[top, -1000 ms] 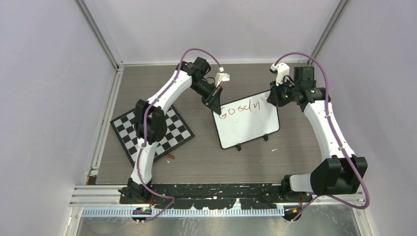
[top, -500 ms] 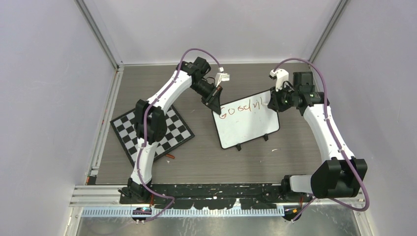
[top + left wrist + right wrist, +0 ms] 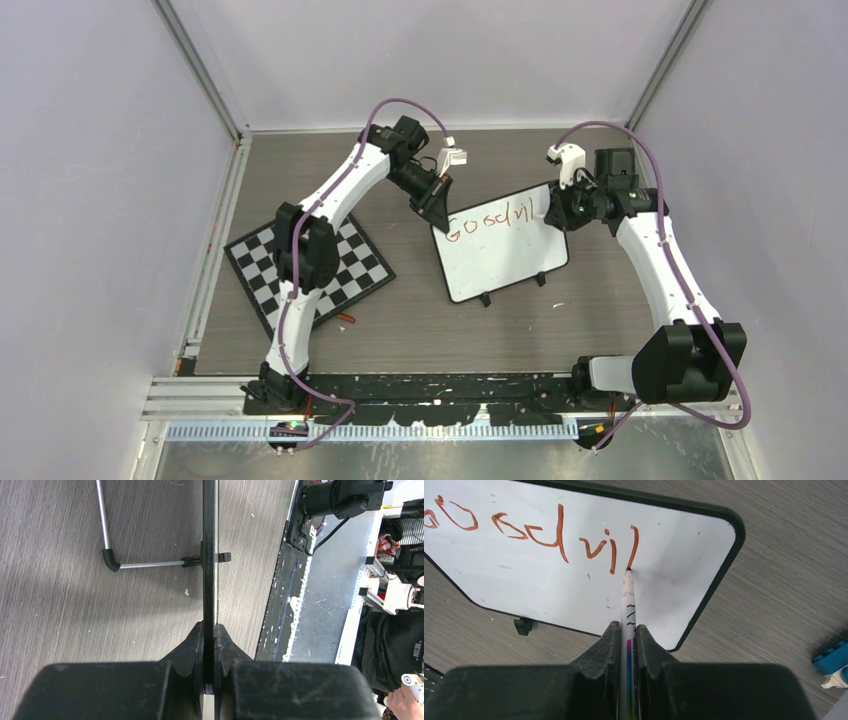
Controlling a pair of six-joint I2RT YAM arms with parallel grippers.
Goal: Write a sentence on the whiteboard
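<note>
Top view: the whiteboard (image 3: 505,255) lies tilted at the centre of the frame on the grey table (image 3: 420,335). The left gripper (image 3: 437,207) sits at its upper left corner and the right gripper (image 3: 556,210) at its upper right corner. The sentence (image 3: 490,220) runs along the top edge, reading "Good vi" plus one more stroke. The lower half of the board is blank. A checkerboard (image 3: 335,280) lies lower left, well apart from the board, with bare table between them and below the board.

Left wrist view: the whiteboard (image 3: 210,540) shows edge-on as a thin dark line up the middle. The left gripper (image 3: 210,632) has its fingers pressed against it from both sides. A metal leg (image 3: 145,565) reaches left from the board's edge.

Right wrist view: the right gripper (image 3: 627,630) pinches a white marker (image 3: 627,600), its tip touching the whiteboard (image 3: 679,555) at the foot of the last stroke. White space runs from there to the rounded corner. Print on the marker is too small to read.
</note>
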